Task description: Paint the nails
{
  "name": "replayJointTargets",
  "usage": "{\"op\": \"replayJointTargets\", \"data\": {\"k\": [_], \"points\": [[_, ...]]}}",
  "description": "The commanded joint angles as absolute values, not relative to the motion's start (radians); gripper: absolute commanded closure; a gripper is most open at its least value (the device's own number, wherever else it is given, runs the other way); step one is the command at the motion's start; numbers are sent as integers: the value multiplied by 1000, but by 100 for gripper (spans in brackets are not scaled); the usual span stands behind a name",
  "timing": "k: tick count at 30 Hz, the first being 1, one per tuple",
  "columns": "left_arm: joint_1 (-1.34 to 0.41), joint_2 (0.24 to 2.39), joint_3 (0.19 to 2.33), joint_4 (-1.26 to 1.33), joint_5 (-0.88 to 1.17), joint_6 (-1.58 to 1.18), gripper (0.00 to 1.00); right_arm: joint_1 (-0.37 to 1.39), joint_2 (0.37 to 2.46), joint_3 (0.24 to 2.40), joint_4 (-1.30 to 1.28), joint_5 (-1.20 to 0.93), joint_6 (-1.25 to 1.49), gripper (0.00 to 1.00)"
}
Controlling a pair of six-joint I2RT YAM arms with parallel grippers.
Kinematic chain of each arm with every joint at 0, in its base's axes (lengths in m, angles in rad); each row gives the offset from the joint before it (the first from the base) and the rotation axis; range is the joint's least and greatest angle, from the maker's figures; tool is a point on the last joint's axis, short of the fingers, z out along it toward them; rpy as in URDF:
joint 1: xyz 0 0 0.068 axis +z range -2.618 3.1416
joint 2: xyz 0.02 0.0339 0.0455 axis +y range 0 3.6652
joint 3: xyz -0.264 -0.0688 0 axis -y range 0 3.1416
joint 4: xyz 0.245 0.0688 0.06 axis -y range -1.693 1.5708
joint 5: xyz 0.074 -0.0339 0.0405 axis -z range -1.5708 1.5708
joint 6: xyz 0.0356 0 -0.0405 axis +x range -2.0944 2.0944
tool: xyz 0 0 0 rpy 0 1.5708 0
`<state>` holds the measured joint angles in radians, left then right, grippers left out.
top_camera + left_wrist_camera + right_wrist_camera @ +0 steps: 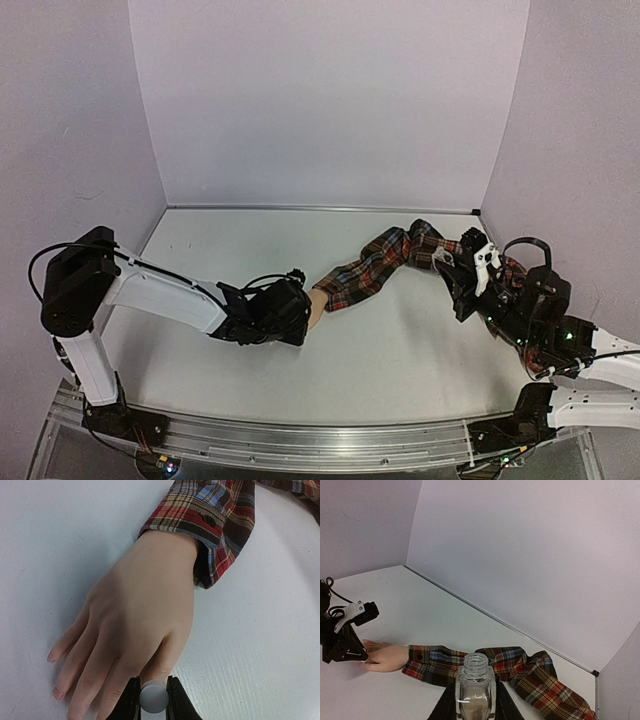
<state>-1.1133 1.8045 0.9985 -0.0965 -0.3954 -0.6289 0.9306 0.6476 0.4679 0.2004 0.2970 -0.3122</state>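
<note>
White desk, pale lilac walls. The nails rest on the desk, lower left in the left wrist view. The left pincer clamps a round grey cap; the right pincer clamps an open clear bottle.

White counter, matte, faint grain showing up close. A red plaid sleeve lies rumpled on it, running from the right rear corner toward centre. It ends in a flesh-coloured mannequin hand, palm down, nails facing up.
</note>
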Motion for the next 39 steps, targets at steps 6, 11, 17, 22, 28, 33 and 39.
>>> {"op": "replayJointTargets", "data": {"k": [6,11,17,22,28,33,39], "points": [[-1109,1817,992,-69,-412,-632,100,920,641,476,225,290,-299,100],[-1108,1804,982,-81,-430,-637,100,919,641,476,226,290,-298,100],[-1108,1789,967,-91,-445,-646,100,918,644,477,227,287,-298,100],[-1109,1784,968,-100,-453,-648,100,918,643,477,226,287,-298,100],[-1108,1760,959,-125,-470,-656,100,918,644,477,227,285,-298,100],[-1110,1713,948,-155,-483,-671,100,917,646,478,227,284,-296,100],[-1125,1631,934,-138,-447,-657,100,917,646,478,227,284,-296,100]]}}
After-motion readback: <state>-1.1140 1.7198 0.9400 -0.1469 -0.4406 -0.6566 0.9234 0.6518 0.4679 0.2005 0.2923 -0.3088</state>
